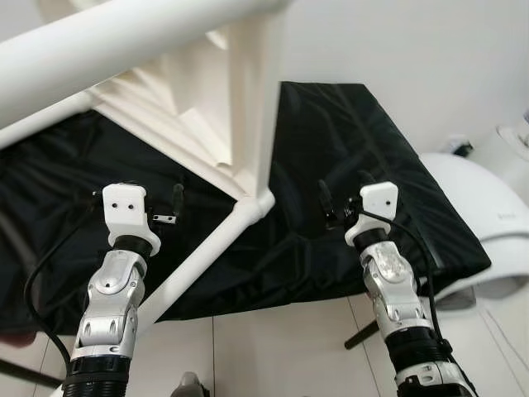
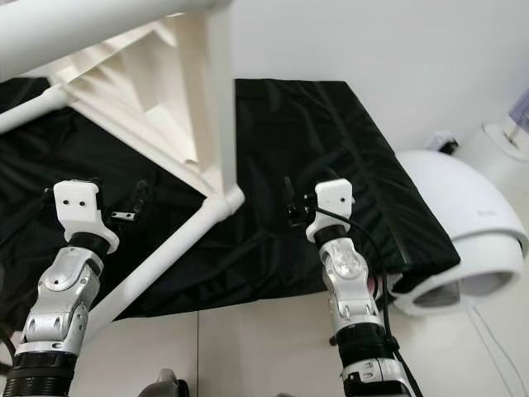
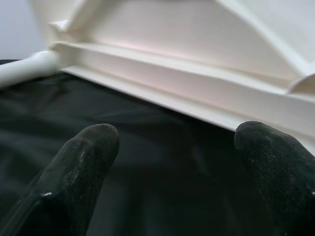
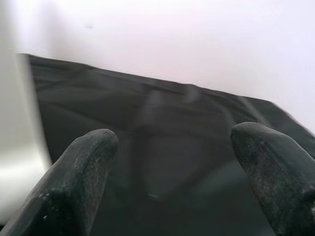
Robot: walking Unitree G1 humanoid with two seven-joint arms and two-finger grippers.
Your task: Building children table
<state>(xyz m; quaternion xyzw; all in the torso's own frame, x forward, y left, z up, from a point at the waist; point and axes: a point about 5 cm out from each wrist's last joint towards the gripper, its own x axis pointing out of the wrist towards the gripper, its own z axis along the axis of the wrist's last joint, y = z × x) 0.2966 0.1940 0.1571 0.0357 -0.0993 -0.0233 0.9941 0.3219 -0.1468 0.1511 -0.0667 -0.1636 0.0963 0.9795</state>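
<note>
The white children's table (image 1: 194, 112) lies tipped on a black cloth (image 1: 347, 141), its ribbed underside facing me. One white tube leg (image 1: 198, 265) runs along the cloth towards me. The tabletop's flat edge rises from the corner joint (image 1: 256, 203), and a thick tube (image 1: 107, 41) crosses the upper left. My left gripper (image 1: 139, 193) hovers open over the cloth left of the corner joint, and its fingertips (image 3: 93, 142) point at the table's rim (image 3: 197, 105). My right gripper (image 1: 345, 192) is open right of the joint, with nothing between its fingers (image 4: 91, 152), which point at bare cloth.
A white rounded appliance (image 1: 488, 207) stands close on the right, beside the cloth's edge. A white wall (image 1: 430, 50) lies behind. Pale tiled floor (image 1: 281, 347) is below the cloth's near edge. Black cables hang beside both forearms.
</note>
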